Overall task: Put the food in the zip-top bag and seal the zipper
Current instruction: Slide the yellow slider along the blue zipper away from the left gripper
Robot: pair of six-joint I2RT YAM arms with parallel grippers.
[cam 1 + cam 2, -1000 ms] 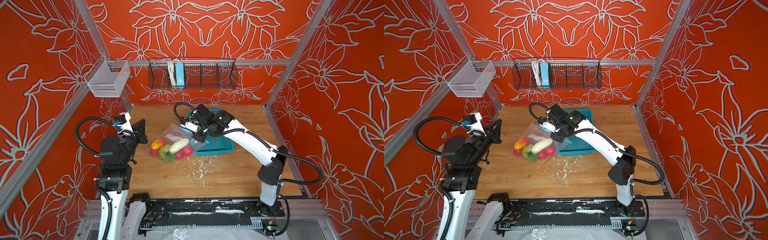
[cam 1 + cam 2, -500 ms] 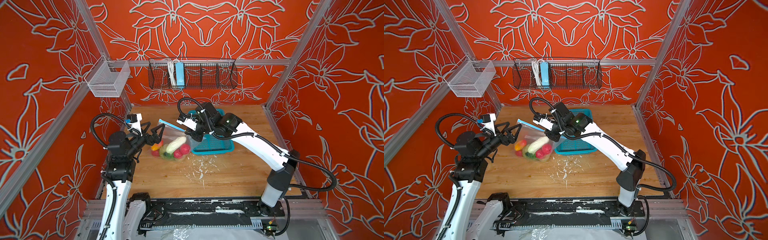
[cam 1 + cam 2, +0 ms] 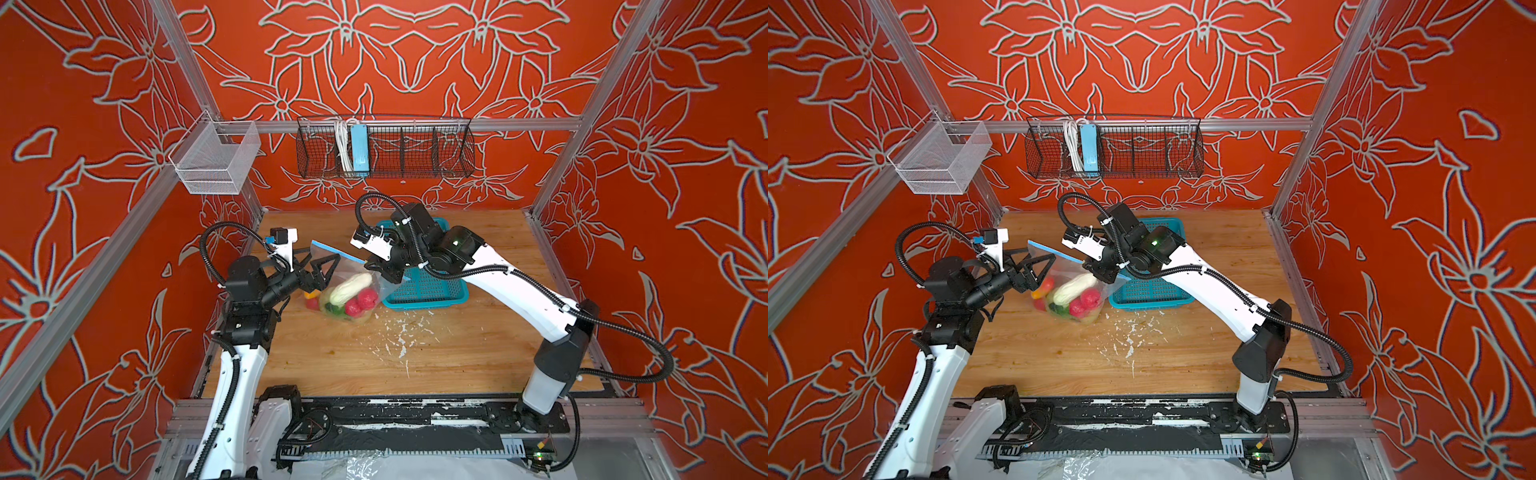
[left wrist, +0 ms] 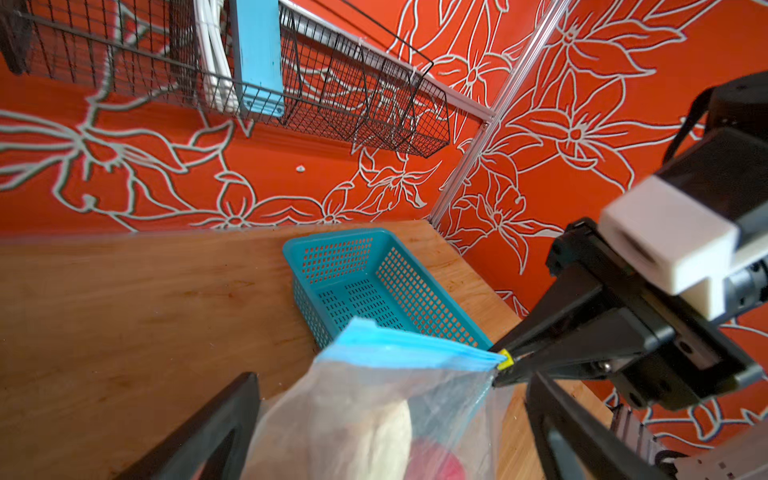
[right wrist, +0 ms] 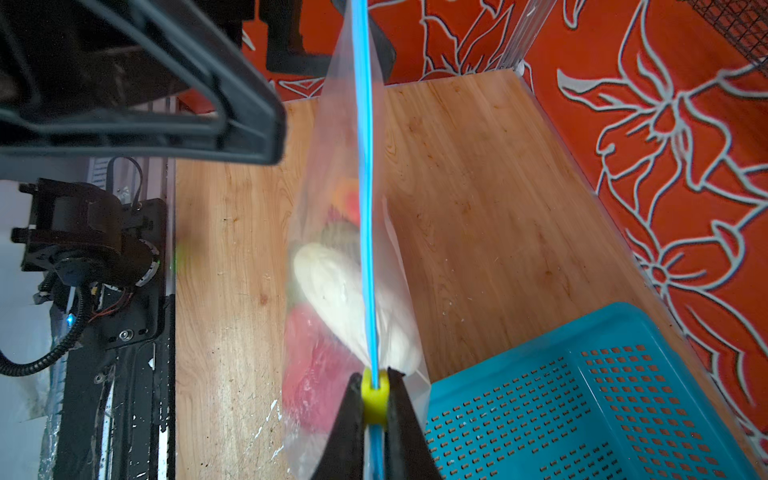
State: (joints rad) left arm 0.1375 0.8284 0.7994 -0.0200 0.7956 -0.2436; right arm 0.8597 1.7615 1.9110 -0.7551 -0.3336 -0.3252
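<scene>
1. One wooden tabletop [image 3: 457,353] carries everything I work on, with white flecks scattered near its middle.
2. I run two white-and-black arms. The left gripper [image 3: 322,255] is spread wide, with a black finger on each side of the bag's upper part, pinching nothing. The right gripper [image 5: 375,376] is clamped on the slider.
3. One long black wire basket [image 3: 415,145] hangs on the back wall. Towards its left end it holds one light-blue power strip [image 3: 359,149] and one bundled white cable [image 3: 341,145], side by side.
4. One white mesh basket [image 3: 216,162] hangs from the left rail.
5. One teal perforated plastic basket [image 3: 428,291] sits on the table, just right of the bag.
6. One clear floppy plastic zip-top bag [image 3: 1067,268] rests its bottom on the table between my grippers, with its top edge lifted.
7. The toy food [image 3: 349,301] lies inside the bag. I count one white cucumber [image 3: 1073,286], two round red pieces [image 3: 1090,297], one orange-yellow piece [image 3: 1038,293] and some green [image 3: 1059,309]. The rest overlap too much to count.
8. One thin light-blue zipper strip [image 5: 365,187] runs taut along the bag's top edge as a single line.
9. One small yellow slider tab [image 5: 375,395] sits at the right gripper's end of that strip, pinched between its fingertips.
</scene>
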